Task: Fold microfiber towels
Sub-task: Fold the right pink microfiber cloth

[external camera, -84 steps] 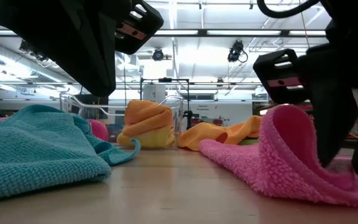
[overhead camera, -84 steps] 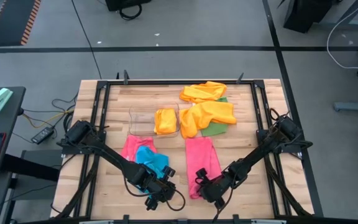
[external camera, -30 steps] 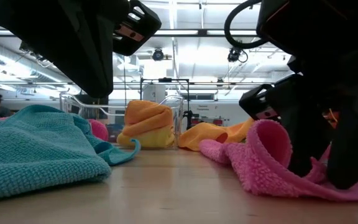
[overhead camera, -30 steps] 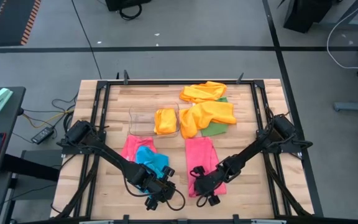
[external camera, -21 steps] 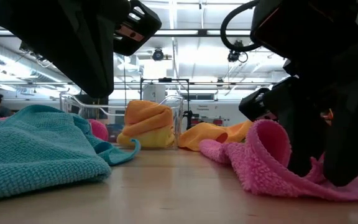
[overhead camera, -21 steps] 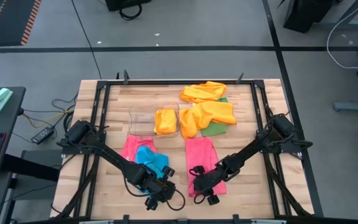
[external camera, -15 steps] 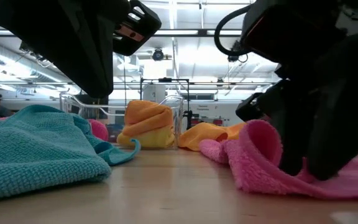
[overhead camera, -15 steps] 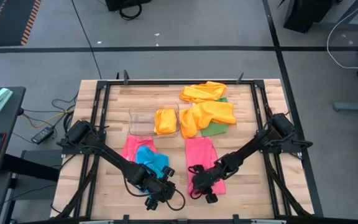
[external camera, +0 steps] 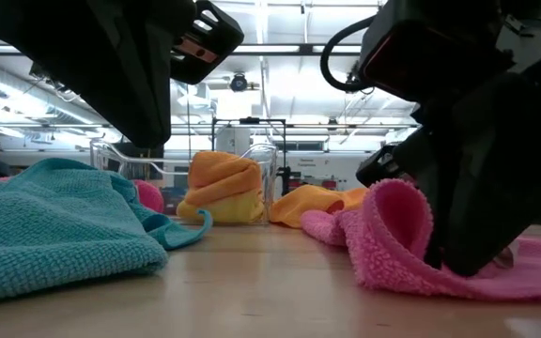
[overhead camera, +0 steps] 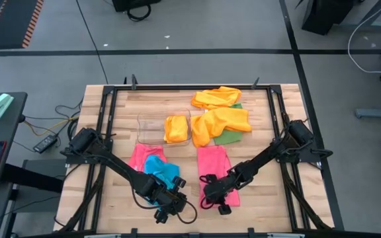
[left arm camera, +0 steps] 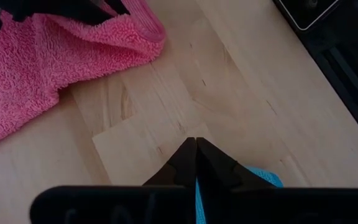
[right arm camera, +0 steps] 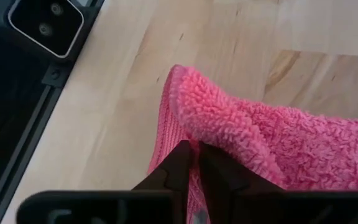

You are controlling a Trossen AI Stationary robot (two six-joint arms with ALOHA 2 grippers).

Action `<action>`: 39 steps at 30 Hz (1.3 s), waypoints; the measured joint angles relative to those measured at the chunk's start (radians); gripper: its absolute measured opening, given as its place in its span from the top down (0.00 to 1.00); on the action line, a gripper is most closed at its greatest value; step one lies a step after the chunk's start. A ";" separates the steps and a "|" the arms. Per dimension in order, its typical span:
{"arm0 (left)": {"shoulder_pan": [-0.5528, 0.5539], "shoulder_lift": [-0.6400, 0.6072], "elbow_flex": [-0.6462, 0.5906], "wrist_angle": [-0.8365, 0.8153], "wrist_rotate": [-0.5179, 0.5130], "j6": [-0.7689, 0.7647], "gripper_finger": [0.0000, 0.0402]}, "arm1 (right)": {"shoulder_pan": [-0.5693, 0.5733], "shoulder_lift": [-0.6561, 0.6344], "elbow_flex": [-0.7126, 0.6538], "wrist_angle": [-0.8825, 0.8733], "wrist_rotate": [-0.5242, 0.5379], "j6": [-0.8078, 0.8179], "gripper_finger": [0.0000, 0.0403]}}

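A pink towel lies near the table's front, right of centre. Its near left corner curls up, and my right gripper is shut on it. A blue towel lies bunched partly on another pink towel, left of centre. My left gripper is shut over its near end. In the low view the blue towel rises in a heap under that gripper. My left gripper has nothing between its shut fingers, which slant down toward the near edge. Most of the towel rests on the table. My right gripper pinches the pink towel's left edge between its two fingers, just behind the near left corner. The fingers slant down from the right. The corner stands up in a curl, and the far part of the towel lies flat on the table.
A clear bin holding a folded orange towel stands behind the blue towel. Orange towels and a green towel lie at the back right. A black frame rail rims the table.
My right gripper has slid a little toward the table's left edge, rolled slightly and shut on the pink towel's edge. The raised pink curl has shifted left with it. The far part of the towel has stayed flat.
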 joint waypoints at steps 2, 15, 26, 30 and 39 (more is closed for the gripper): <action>0.000 0.000 0.000 0.000 0.000 0.000 0.97 | 0.000 0.000 0.001 -0.002 0.000 -0.020 0.90; 0.000 0.000 0.000 0.000 0.000 0.000 0.95 | 0.003 -0.003 0.003 -0.024 0.000 -0.073 0.99; 0.000 0.000 0.000 -0.008 0.000 0.000 0.96 | 0.023 -0.113 0.054 -0.257 0.044 -0.110 1.00; 0.000 0.000 0.000 -0.008 0.000 0.000 0.94 | 0.033 -0.185 0.055 -0.338 0.059 -0.129 1.00; 0.000 0.000 0.000 -0.010 0.000 0.001 0.97 | 0.092 -0.340 0.055 -0.589 0.070 -0.137 1.00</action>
